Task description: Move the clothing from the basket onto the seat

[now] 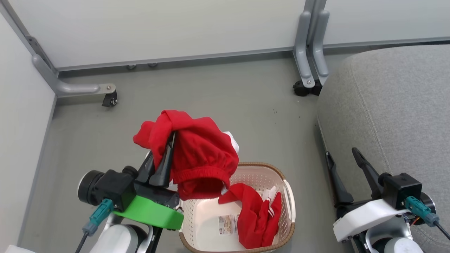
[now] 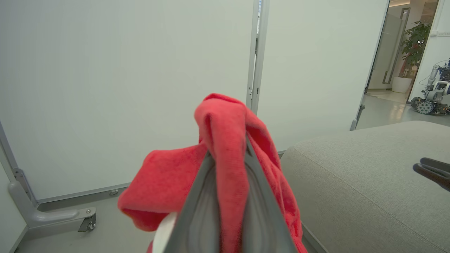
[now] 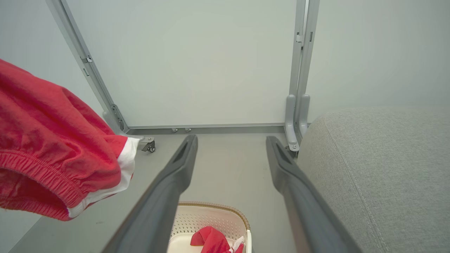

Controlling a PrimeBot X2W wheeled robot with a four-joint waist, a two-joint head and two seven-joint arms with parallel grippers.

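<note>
- Red fabric, first garment [image 1: 200, 154]: bunched and lifted above the basket [image 1: 286, 196], with its elastic waistband and a white-trimmed edge hanging lowest, over the basket's far-left corner.
- Left gripper [image 1: 171, 138]: fingers pressed together on a fold of this garment. In the left wrist view the cloth drapes over both tips.
- Second garment [image 1: 255, 221]: red with white stripes, crumpled in the basket's right half beside a paper label [image 1: 227, 225]. One end rises towards the hanging piece. Whether the two touch is unclear from the head view.
- Right gripper [image 1: 341, 152]: fingers spread wide, holding nothing, poised at the near edge of the seat [image 1: 393, 105].
- Seat: light grey upholstery on the robot's right, well apart from the lifted garment, with grey floor [image 1: 211, 91] between them.
- Hazard 1: if the garments are caught together, a swing to the right would drag the second one over the rim and drop it on the floor.
- Hazard 2: the grip is on a single fold, so a quick sweep could let the cloth slide out short of the seat.
- Hazard 3: the low waistband may hook the basket rim and tip or shift the basket.
- Hazard 4: the right gripper stands in the likely path, and trailing fabric could catch on its open fingers.
</note>
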